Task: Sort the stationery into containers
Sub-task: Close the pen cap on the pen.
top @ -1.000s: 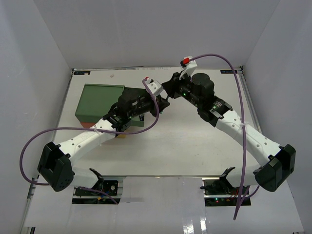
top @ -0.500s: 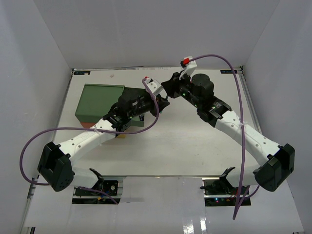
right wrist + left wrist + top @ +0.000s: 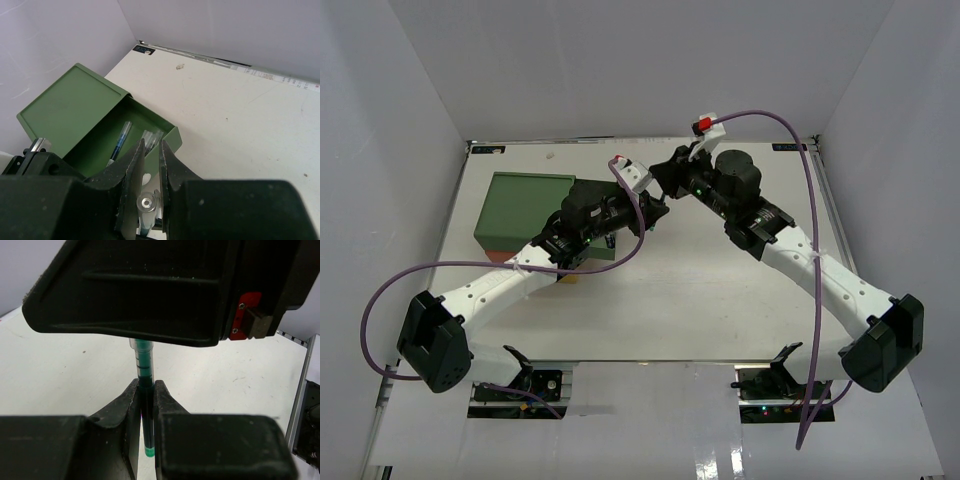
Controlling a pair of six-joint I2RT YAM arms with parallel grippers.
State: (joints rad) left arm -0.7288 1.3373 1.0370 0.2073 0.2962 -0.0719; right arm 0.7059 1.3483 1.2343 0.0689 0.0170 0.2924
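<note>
My left gripper [image 3: 145, 390] is shut on a thin green pen [image 3: 143, 360] and holds it upright above the table. My right gripper [image 3: 151, 150] comes down over the same pen, and its fingers close around the pen's clear end [image 3: 148, 202]. In the top view the two grippers meet at the table's middle, the left [image 3: 658, 213] just under the right [image 3: 666, 190]. The drawer stack [image 3: 525, 205] stands at the left with its green top tier [image 3: 70, 107] pulled open. A blue pen [image 3: 120, 140] and clear pens [image 3: 153, 136] lie inside it. The tape rolls and highlighters are out of view.
The red-orange tier [image 3: 498, 256] and a bit of the yellow tier [image 3: 568, 280] show under my left arm. White walls close in the table on three sides. Purple cables loop from both wrists.
Both grippers have stayed together at the middle. The right gripper has shifted very slightly towards the left one.
</note>
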